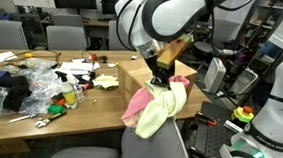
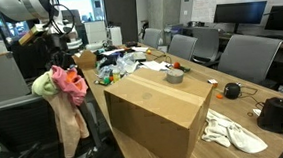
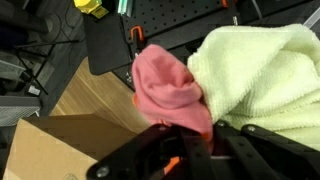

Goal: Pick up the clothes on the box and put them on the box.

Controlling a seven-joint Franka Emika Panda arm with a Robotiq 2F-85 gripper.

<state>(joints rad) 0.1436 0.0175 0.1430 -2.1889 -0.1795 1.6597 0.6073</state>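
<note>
My gripper [image 1: 163,79] is shut on the clothes, a bundle hanging below it. In the second exterior view the bundle shows a salmon pink garment [image 2: 73,86], a pale yellow-green one [image 1: 157,112] and a peach-beige one [image 2: 71,129] dangling lowest. It hangs in the air beside one end of the large brown cardboard box [image 2: 154,113], not resting on it. In the wrist view the pink cloth [image 3: 165,85] and the yellow-green cloth [image 3: 262,62] bulge out above my black fingers [image 3: 150,150], with a corner of the box [image 3: 55,150] at lower left.
A grey tape roll [image 2: 176,76] lies on the box top. Clear plastic bags and small clutter [image 1: 31,86] cover the wooden table [image 1: 89,110]. A white cloth [image 2: 235,133] and a black cylinder [image 2: 276,113] lie beside the box. Office chairs [image 2: 242,54] stand around.
</note>
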